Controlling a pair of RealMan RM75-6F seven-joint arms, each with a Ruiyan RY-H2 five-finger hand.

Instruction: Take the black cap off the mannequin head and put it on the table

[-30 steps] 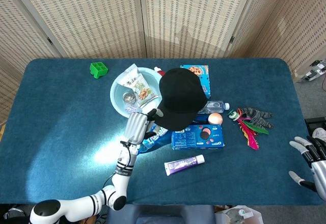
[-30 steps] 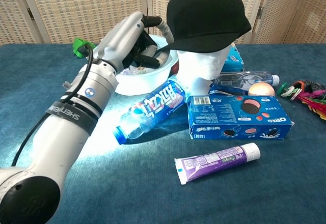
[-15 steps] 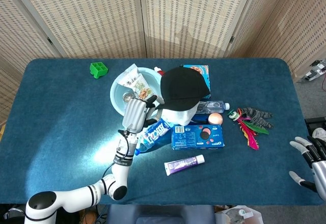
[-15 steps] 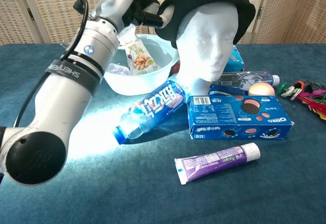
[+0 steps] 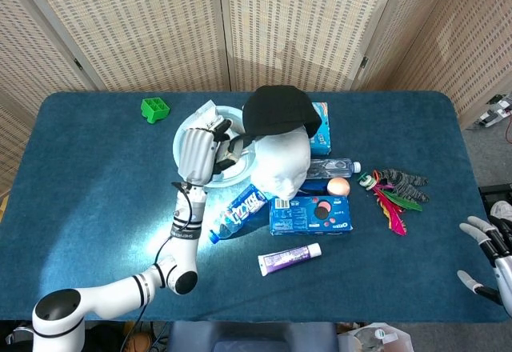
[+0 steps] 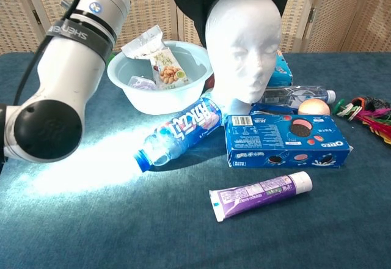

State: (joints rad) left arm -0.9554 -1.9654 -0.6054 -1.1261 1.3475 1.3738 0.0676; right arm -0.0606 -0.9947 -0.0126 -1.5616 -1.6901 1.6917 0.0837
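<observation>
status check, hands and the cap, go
Left hand grips black cap, lifted off mannequin head. Right hand open, idle at table edge. Bowl and bottle crowd the space below.

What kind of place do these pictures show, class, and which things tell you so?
Probably a robot test or demonstration area, not a home: folding screens wall off a blue-covered table crowded with unrelated props, such as a foam mannequin head, a biscuit box and a toothpaste tube.

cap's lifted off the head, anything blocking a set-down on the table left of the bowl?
Nothing visible. The black cap is held up by the left hand behind the mannequin head; the table left of the bowl is bare cloth except for a small green object near the back edge.
</observation>
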